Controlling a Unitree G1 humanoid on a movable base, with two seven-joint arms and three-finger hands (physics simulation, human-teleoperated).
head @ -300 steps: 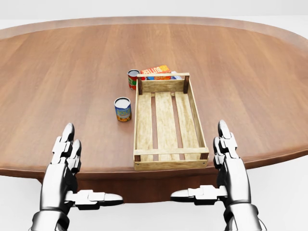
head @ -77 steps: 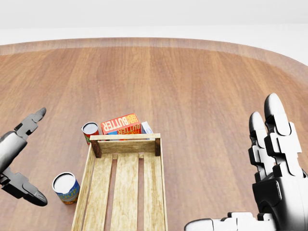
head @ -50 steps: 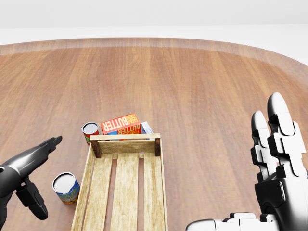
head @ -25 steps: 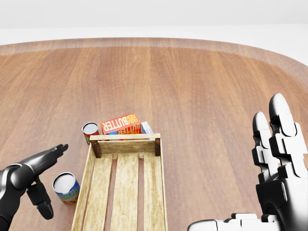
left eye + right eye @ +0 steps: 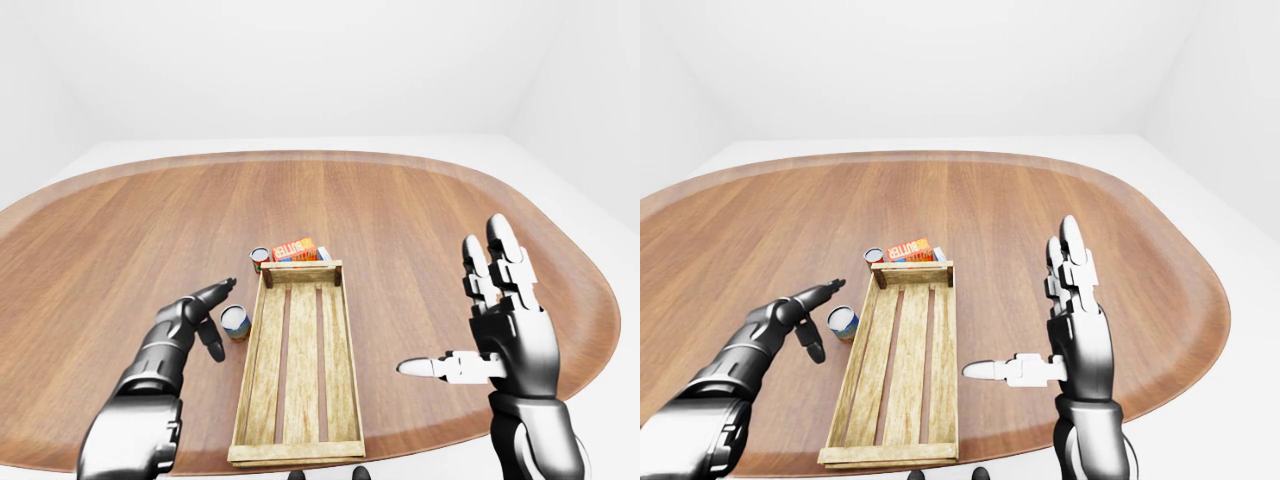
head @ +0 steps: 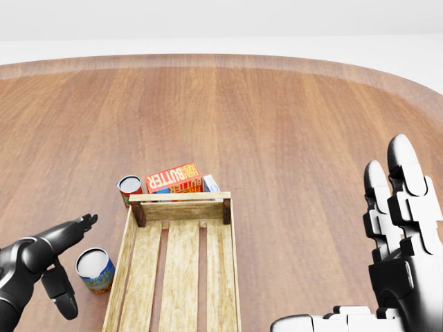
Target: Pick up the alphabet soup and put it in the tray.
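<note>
- Left-eye view shows us at the near rim of a broad oval wooden table (image 5: pixel 420 220), both arms raised over it.
- Our wooden tray (image 5: pixel 297 368), a slatted crate lying empty, runs from the table's near edge toward its middle.
- Our right hand (image 5: pixel 505 320) stands well right of the tray, fingers spread, thumb out, holding nothing.
- Our left hand (image 6: pixel 52 259) hangs just left of the nearer can, fingers extended and parted from the thumb, gripping nothing and not touching it.
- A butter box (image 6: pixel 174 178) leans beyond the tray's far end wall.
- Two cans stand left of the tray: a red one (image 6: pixel 129 188) by its far corner, and a blue-and-yellow can (image 6: pixel 95 270) beside the left rail. We take the nearer to be the alphabet soup, though its label is unreadable.
- To grasp well, we judge the hand should lower around the can's side, thumb opposite the fingers, without knocking it against the rail.
</note>
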